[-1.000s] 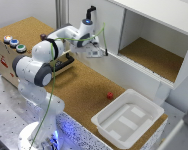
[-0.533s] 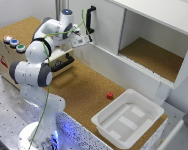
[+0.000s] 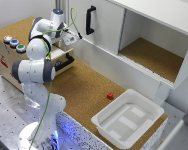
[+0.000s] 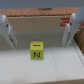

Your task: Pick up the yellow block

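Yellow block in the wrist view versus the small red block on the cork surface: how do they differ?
The yellow block bears a black letter N; the red block shows no marking. The yellow block lies on a white surface between the open gripper fingers; the red block lies on brown cork beside the white tray, far from the gripper. Both rest unheld.

Matt yellow block (image 4: 36, 50) (black print), rough cork tabletop (image 3: 89, 90), glossy plastic tray (image 3: 106, 129)

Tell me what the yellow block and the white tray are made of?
The yellow block looks like painted wood or plastic: flat matte faces, crisp edges, a printed black letter. The white tray looks like smooth, slightly glossy moulded plastic, with rounded corners and raised ribs inside.
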